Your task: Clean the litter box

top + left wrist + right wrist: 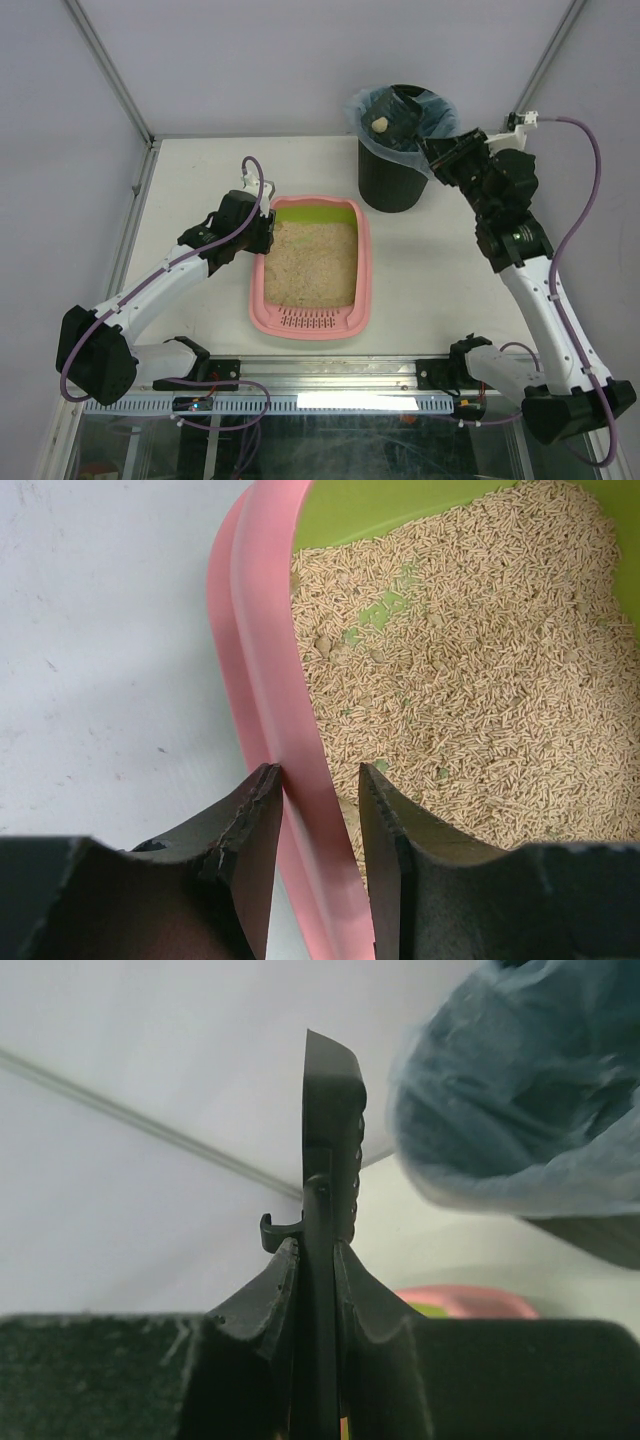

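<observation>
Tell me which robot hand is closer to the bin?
Right. The right gripper is at the bin, holding the scoop; the left gripper is part open around the litter box rim.

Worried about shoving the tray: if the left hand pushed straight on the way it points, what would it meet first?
The litter box: its pink rim sits between the left hand's fingers, so it would likely jam deeper onto that wall.

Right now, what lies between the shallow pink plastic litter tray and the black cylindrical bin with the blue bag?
Nothing, by the top view: the far corner of the litter tray nearly meets the bin, with only bare white table between.
</observation>
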Motion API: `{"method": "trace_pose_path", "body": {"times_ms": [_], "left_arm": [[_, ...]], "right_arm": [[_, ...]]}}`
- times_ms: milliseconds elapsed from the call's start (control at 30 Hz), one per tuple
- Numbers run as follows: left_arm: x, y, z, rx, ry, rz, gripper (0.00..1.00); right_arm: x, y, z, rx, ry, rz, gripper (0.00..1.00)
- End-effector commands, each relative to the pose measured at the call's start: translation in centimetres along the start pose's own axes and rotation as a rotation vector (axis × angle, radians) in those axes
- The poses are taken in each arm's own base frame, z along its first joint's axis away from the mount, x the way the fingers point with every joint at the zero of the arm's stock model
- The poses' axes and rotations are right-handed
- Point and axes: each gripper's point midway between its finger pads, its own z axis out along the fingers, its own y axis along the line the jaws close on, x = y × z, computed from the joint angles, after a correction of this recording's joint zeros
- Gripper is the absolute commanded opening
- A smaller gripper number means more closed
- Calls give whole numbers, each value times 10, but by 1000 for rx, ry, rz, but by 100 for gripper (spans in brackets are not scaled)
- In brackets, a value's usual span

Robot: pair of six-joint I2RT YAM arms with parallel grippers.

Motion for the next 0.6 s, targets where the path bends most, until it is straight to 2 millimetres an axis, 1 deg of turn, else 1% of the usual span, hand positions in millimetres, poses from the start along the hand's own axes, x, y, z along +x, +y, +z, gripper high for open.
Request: {"method": "trace_pose_path", "body": {"times_ms": [0, 133, 200, 267, 333, 400, 567], "left_arm": [[-11, -21, -7, 106, -48, 2, 36], [-12, -21, -7, 108, -48, 3, 36], [-12, -22, -8, 112, -49, 3, 36], [-12, -22, -8, 112, -50, 2, 36], [-13, -23, -9, 114, -52, 3, 36], [-12, -23, -8, 116, -50, 4, 36], [-11, -24, -7, 122, -42, 4, 36]], "right_arm": [[-44, -12, 20, 110, -122, -131, 0], [-72, -22, 36, 198, -187, -309, 0], [-80, -26, 41, 219, -201, -406, 0], [-86, -25, 46, 207, -213, -516, 0], [-87, -23, 51, 173, -216, -649, 0], [-83, -20, 57, 104, -212, -819, 0], [-76, -14, 60, -23, -272, -1076, 0]]}}
